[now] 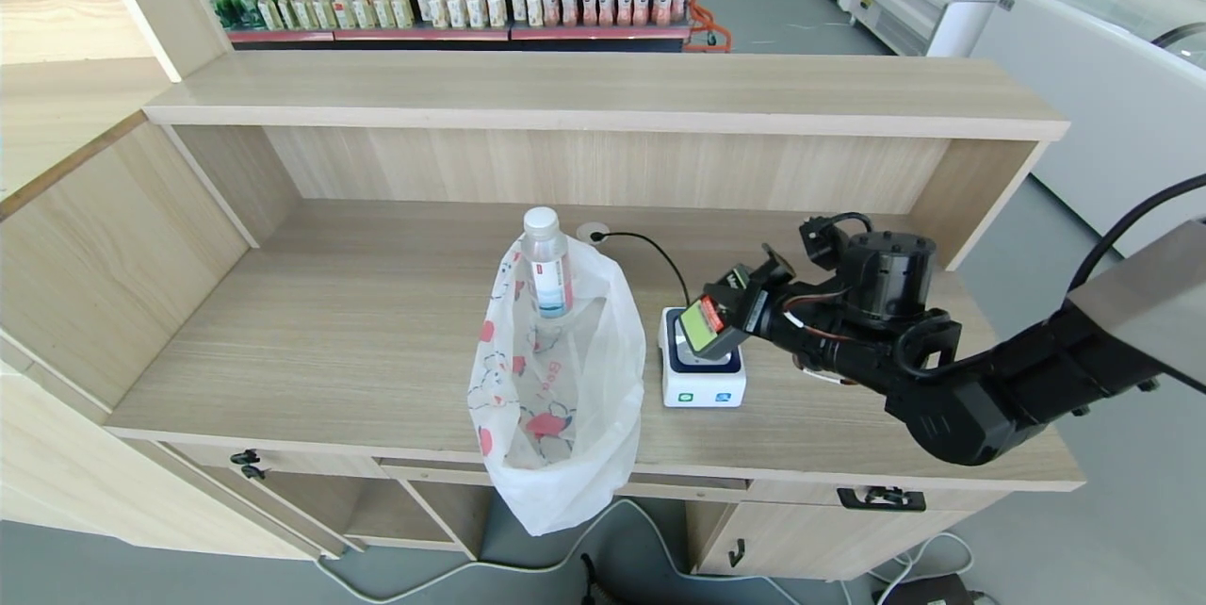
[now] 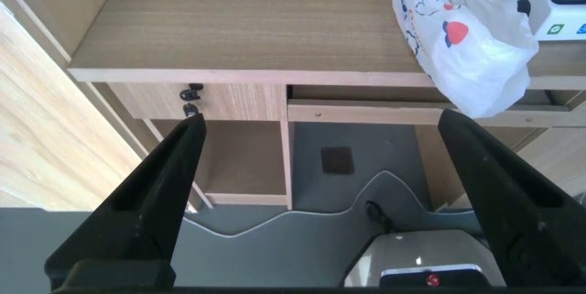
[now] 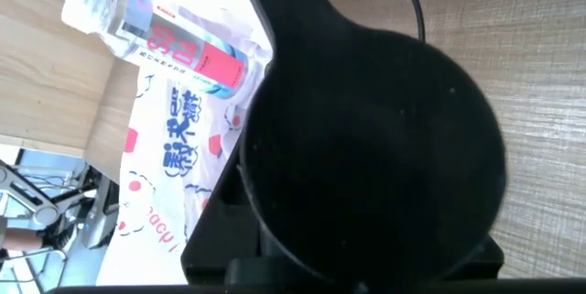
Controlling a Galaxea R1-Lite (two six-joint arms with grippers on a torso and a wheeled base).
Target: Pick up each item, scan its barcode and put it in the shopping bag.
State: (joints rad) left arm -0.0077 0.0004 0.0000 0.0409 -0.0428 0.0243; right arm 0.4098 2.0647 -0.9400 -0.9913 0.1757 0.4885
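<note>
Wooden counter [image 1: 377, 351], drinks shelf [image 1: 424, 34] behind

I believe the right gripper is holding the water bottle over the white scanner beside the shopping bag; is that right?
No: the right gripper holds a small green-and-red pack over the white scanner; the water bottle stands at the shopping bag, as the head view shows.

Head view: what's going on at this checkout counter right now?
The right gripper is shut on a small green item and holds it just above the white scanner on the counter. The shopping bag stands open beside the scanner, draping over the counter's front edge. A bottle stands upright at the bag's far rim; whether it is inside or just behind is unclear. The left gripper hangs open and empty, raised in front of the counter.
</note>
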